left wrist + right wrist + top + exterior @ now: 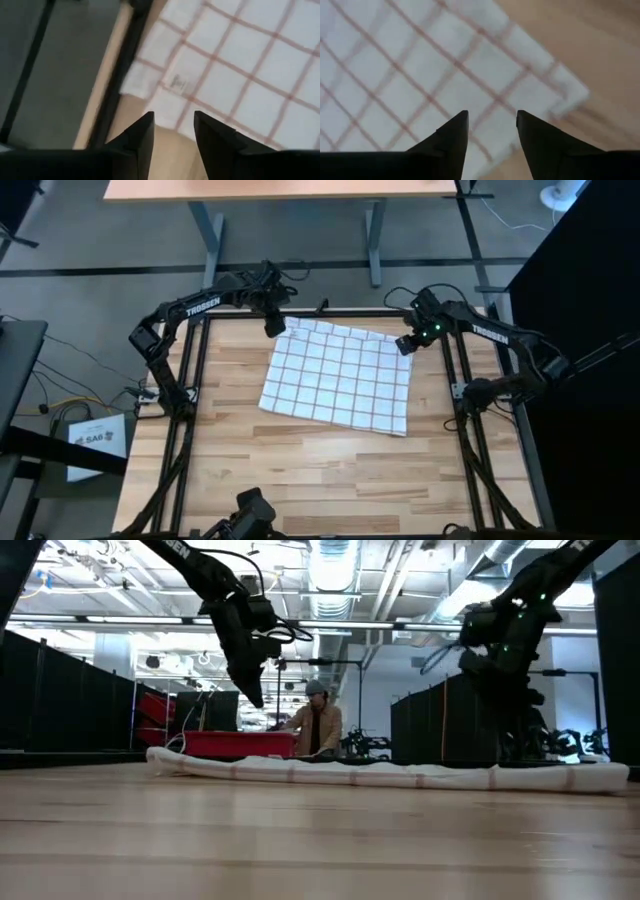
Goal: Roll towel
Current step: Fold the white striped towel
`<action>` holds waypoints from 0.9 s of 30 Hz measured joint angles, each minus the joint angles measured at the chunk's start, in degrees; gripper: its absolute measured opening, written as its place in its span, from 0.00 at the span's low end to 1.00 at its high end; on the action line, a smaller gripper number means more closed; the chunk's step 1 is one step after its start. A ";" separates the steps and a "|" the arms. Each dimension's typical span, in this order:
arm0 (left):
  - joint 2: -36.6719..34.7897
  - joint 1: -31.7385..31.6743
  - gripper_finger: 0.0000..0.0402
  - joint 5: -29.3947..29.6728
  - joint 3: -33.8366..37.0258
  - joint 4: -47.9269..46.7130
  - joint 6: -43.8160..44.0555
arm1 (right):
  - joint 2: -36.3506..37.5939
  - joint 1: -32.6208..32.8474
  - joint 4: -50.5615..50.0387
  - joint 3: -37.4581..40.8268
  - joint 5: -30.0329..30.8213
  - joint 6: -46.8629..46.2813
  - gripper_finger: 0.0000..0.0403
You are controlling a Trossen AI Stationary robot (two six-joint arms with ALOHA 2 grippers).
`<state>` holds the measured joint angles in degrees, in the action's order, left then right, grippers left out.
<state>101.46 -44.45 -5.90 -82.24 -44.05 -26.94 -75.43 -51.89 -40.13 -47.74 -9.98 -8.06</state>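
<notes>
The towel [339,375], white with a grid of thin reddish-brown lines, lies spread flat on the wooden table, toward its far side; in the low view it shows as a low white strip [400,775]. My left gripper [275,327] hangs open above the towel's far left corner [150,82], clear of it. My right gripper [406,346] hangs open above the towel's far right corner [560,85], also clear. Both point down at the cloth.
A black metal frame [200,370] borders the table on the left, far and right sides. Bare wooden tabletop [320,470] lies on the near side of the towel. A person [316,725] stands in the room beyond the table.
</notes>
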 joint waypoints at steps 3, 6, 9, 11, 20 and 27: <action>1.25 0.24 0.31 0.09 0.00 -0.33 0.24 | -2.88 -0.89 2.66 0.13 0.97 0.04 0.37; 1.82 0.38 0.31 0.19 0.02 -1.87 0.96 | -7.44 -3.04 3.11 -0.83 1.07 0.50 0.35; 1.78 0.88 0.31 0.10 0.02 -3.21 0.42 | -11.53 -4.72 2.72 -1.20 1.09 0.58 0.35; 1.75 0.89 0.31 0.12 0.02 -3.42 0.17 | -13.14 -5.54 2.91 -1.77 1.12 0.67 0.35; 1.63 0.81 0.31 0.27 0.02 -4.05 -0.90 | -19.56 -9.19 3.30 -4.08 1.23 1.28 0.35; 1.63 0.79 0.31 0.32 0.02 -3.69 -1.14 | -20.56 -8.74 1.12 -4.14 1.22 4.07 0.35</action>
<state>103.09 -43.66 -5.58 -82.21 -47.74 -28.08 -95.99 -60.63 -39.00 -51.88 -8.76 -3.99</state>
